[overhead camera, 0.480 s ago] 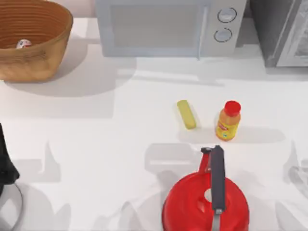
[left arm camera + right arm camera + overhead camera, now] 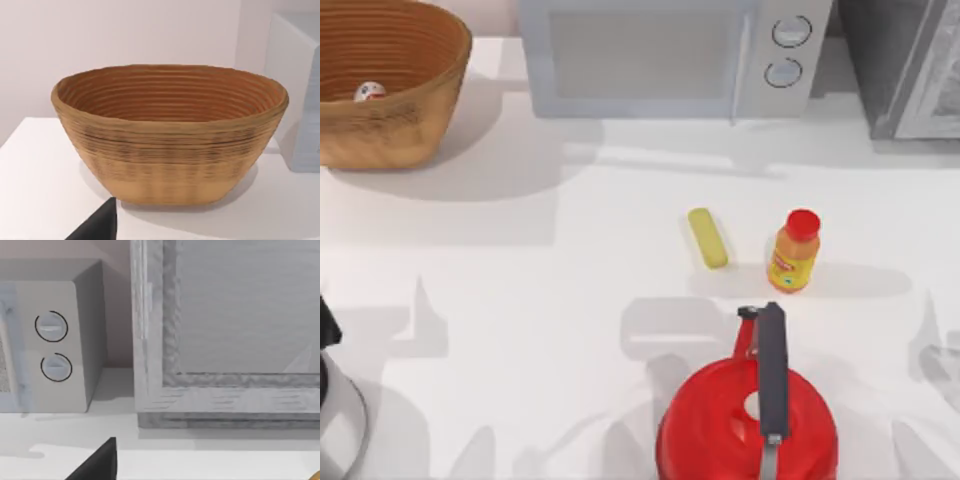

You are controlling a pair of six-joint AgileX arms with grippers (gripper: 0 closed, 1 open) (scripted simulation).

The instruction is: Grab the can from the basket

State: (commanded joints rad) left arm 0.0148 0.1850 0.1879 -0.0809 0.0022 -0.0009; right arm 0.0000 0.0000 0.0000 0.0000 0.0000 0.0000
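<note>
At far left of the white desk [image 2: 570, 300] sat the ribbed wicker basket [image 2: 390, 90], can [image 2: 368, 91] inside; tool state indiscernible

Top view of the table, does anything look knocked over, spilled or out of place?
Nothing stands out. The small white-and-red can sits inside the round woven wicker basket, the orange red-capped bottle stands upright, the yellow oblong bar lies flat beside it, and the red kettle looks intact.

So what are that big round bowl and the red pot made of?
The basket looks like woven wicker, matte tan-brown, with ribbed coiled rings inside. The red kettle looks like smooth enamelled or painted metal, though plastic is possible; its grey handle looks matte.
</note>
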